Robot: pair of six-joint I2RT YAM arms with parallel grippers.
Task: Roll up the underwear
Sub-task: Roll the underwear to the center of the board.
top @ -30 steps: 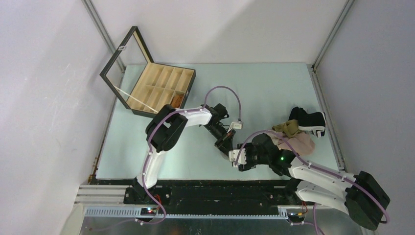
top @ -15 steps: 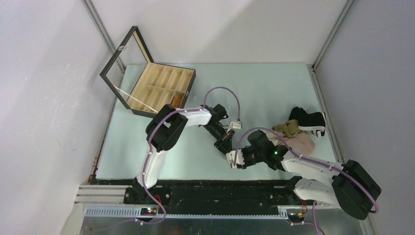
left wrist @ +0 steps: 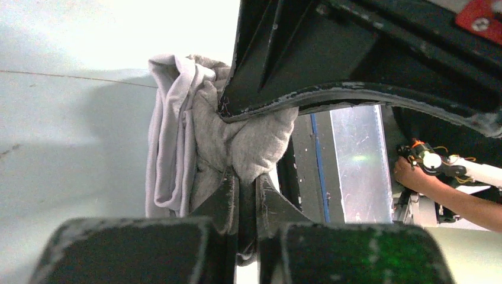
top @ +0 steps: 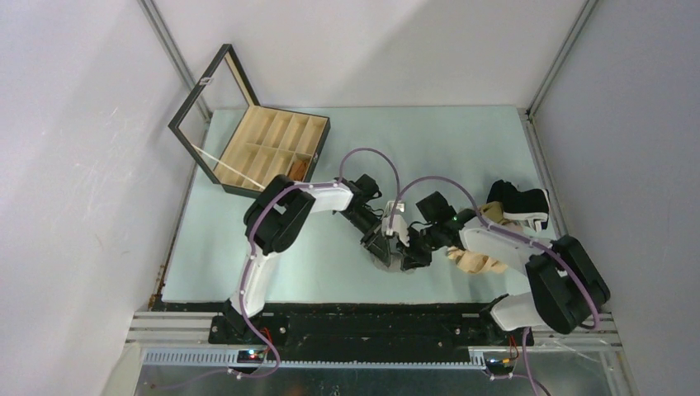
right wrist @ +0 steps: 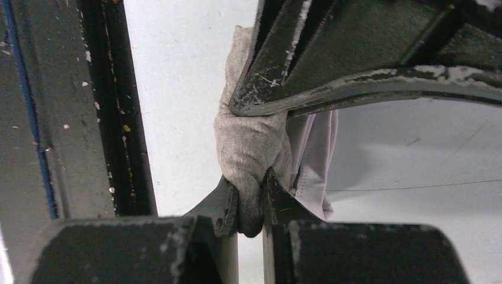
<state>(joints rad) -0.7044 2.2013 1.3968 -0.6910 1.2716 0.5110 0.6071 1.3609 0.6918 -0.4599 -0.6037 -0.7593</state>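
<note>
Only close-up, grey underwear (left wrist: 260,142) (pinched twice), unclear overhead

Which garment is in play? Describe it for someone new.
On the pale green table, look mid-width near the front edge, where the left hand and right hand meet. The grey underwear is the bunched cloth both pinch; the beige piece and black piece lie unheld to the right.

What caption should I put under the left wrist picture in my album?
Left end effector pinching the bunched grey underwear.
</note>
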